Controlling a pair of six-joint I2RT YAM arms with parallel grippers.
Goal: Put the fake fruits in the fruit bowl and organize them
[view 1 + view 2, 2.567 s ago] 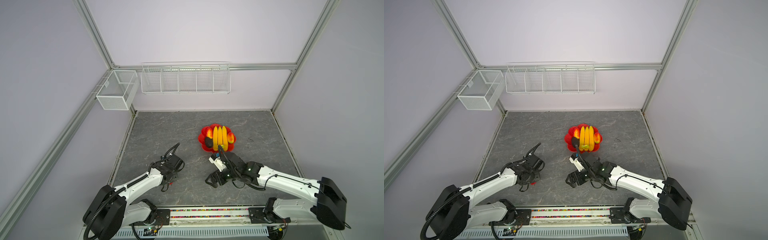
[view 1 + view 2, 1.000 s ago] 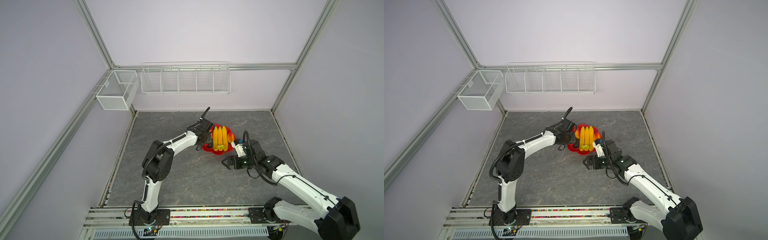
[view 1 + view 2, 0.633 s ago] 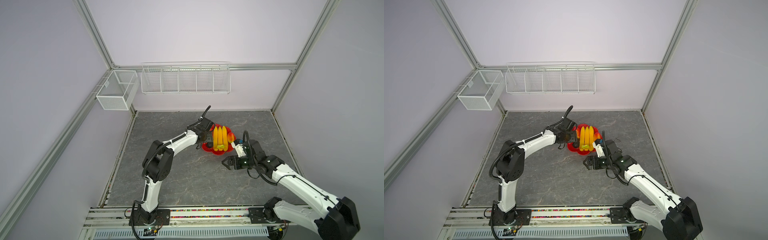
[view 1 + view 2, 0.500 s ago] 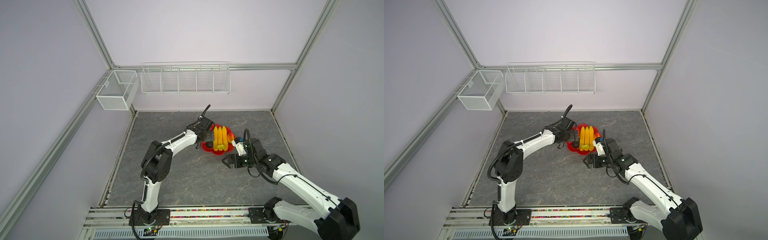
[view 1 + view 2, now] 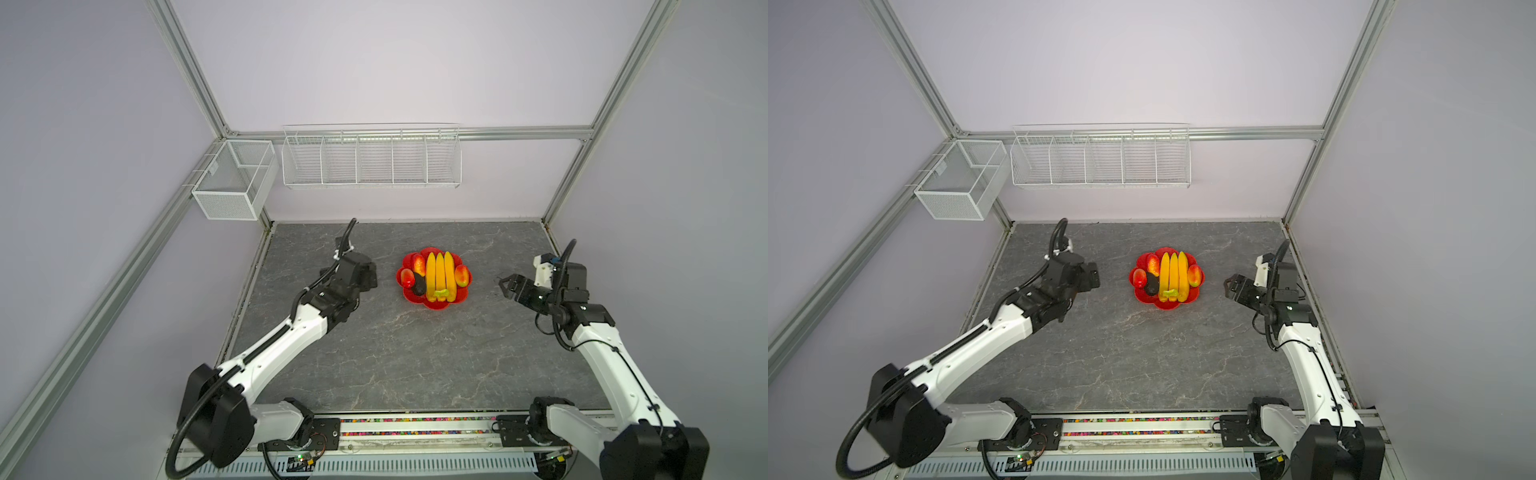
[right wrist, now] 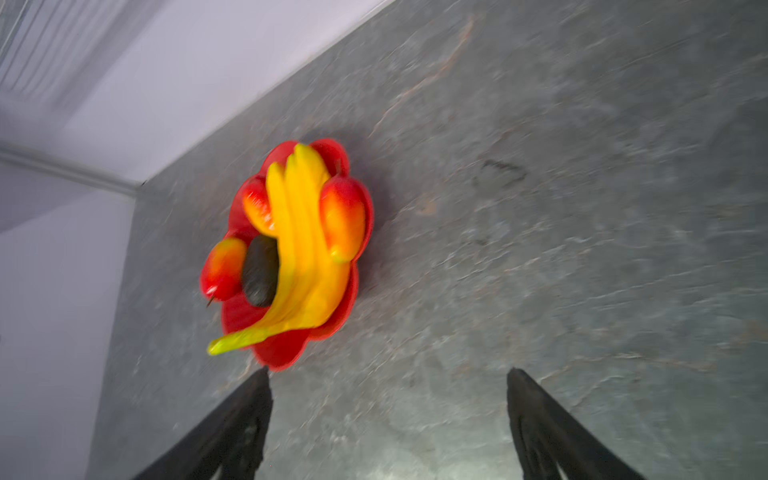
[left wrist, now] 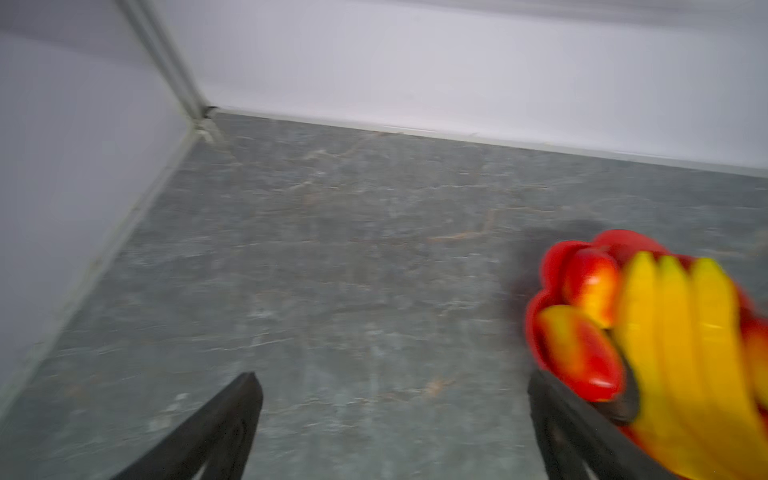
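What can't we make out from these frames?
- Bowl centre: covered by bananas, every view.
- Left tool: fingers hidden behind its own body, both top views.
- One mango: cut off by frame edge, left wrist view.
- Fine texture: motion blur, both wrist views.

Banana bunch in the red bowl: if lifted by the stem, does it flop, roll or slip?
Probably rigid: the banana bunch holds one fused, moulded curve. Unlikely to roll: it lies flat, flanked by a mango and the avocado. The thin, tapered stem looks smooth, so a grip may slip.
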